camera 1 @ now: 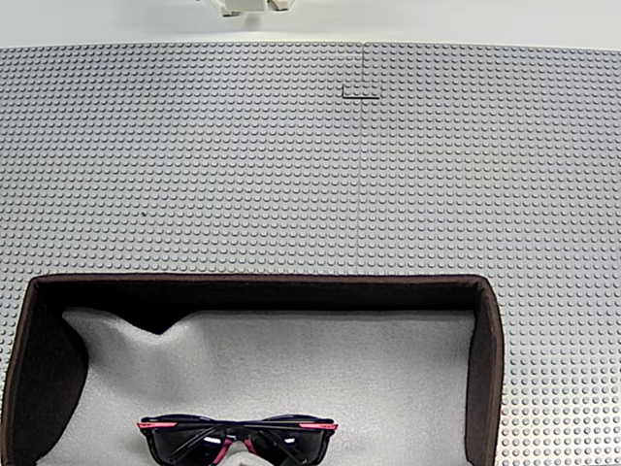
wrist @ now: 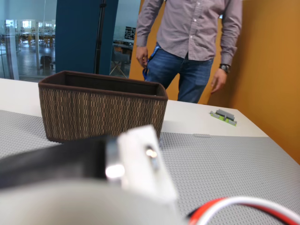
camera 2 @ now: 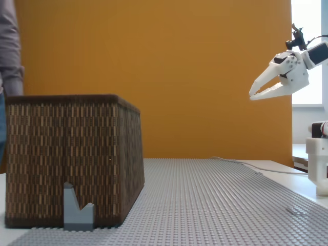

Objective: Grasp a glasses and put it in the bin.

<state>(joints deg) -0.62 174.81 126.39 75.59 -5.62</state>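
The glasses [camera 1: 238,425], black with dark lenses and pink-red trim along the top rim, lie inside the bin [camera 1: 252,282] on its white foam lining, close to the lower edge of a fixed view. The bin's dark brown woven walls stand at the left in another fixed view [camera 2: 72,154] and in the middle distance of the wrist view [wrist: 103,110]. My white gripper [camera 2: 251,96] hangs high at the right, far from the bin, its fingertips together and nothing between them. Blurred parts of it fill the wrist view's foreground.
A grey studded baseplate [camera 1: 310,165] covers the table. A small grey brick piece [camera 2: 78,210] stands against the bin's front wall. A person [wrist: 192,37] stands behind the bin. A small green-grey object [wrist: 224,116] lies on the white tabletop. The arm's white base [camera 2: 320,164] stands at the right.
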